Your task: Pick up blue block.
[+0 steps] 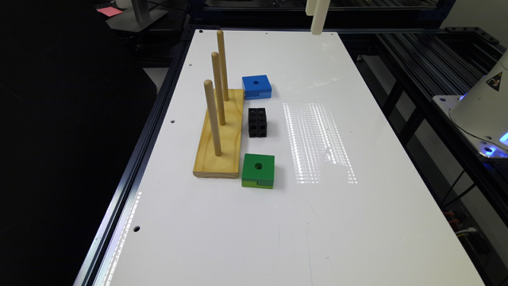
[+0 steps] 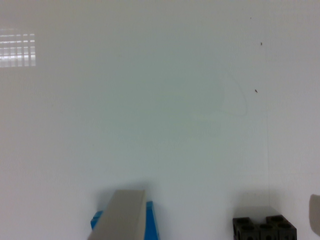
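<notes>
**Blue block at the peg board's far end, gripper high above the table**

Across the exterior view's right half, the white table (image 1: 357, 222) lies bare right out to its edge. The blue block (image 1: 256, 87) sits flat just beside the far end of the wooden peg board (image 1: 222, 139), whose three upright dowels stand close on the exterior view's left of it. A black cube (image 1: 258, 122) lies near the block, and a green block (image 1: 258, 170) sits by the board's near corner. The gripper (image 1: 317, 16) hangs high over the table; in the wrist view its fingers (image 2: 122, 215) stand wide apart, empty (one partly covers the blue block). No readable writing.
</notes>
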You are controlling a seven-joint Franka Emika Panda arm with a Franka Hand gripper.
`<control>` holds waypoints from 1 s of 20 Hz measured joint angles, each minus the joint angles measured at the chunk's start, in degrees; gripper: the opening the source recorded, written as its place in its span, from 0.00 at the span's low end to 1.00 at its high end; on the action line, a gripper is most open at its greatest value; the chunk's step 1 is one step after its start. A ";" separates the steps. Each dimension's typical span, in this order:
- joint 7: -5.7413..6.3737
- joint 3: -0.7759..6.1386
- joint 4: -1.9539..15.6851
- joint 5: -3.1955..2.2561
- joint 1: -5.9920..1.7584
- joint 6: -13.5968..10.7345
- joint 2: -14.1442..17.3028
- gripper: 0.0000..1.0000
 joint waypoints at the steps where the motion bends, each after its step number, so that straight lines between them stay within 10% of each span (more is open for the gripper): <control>1: -0.15 0.00 0.37 0.00 -0.15 0.23 0.43 1.00; 12: -2.77 -0.02 8.64 -0.02 -2.90 1.34 9.45 1.00; 20: -6.78 -0.08 9.95 -0.02 -6.82 1.34 10.58 1.00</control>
